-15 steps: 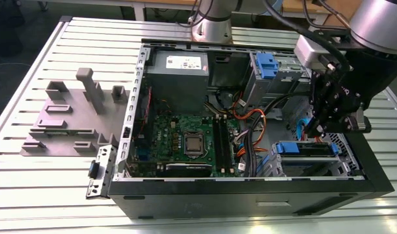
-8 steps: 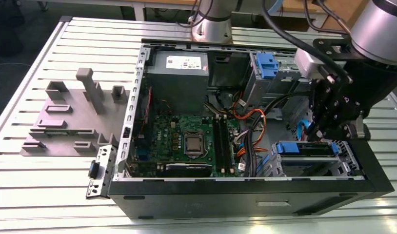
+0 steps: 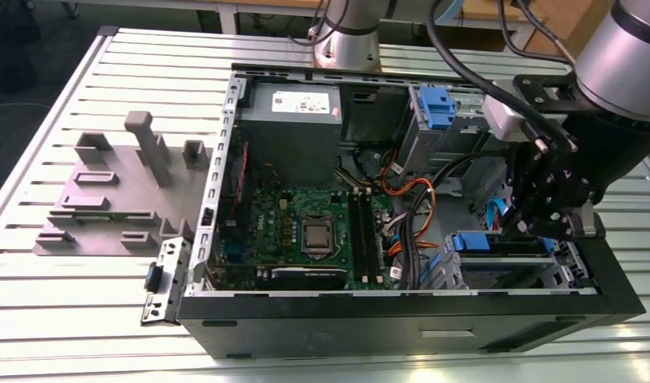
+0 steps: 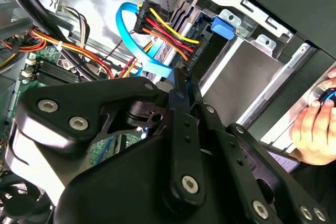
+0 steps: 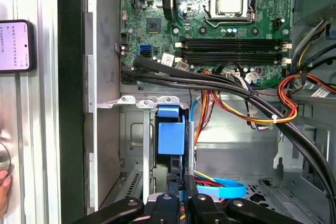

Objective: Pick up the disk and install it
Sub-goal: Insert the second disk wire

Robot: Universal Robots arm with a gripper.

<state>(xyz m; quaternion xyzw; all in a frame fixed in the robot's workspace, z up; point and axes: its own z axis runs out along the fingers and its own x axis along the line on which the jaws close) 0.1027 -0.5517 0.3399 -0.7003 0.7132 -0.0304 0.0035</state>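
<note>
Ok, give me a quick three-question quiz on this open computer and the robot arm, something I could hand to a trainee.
1. True or false: the computer case has its side panel on.
2. In the exterior view, the hand is above: A) the power supply, B) the drive cage at the exterior view's right, C) the grey fixture block beside the case.
3. Fill in: the flat cable curving by the drive cage is ____.
Key: 1 false, the motherboard lies exposed; 2 B; 3 blue.
</note>
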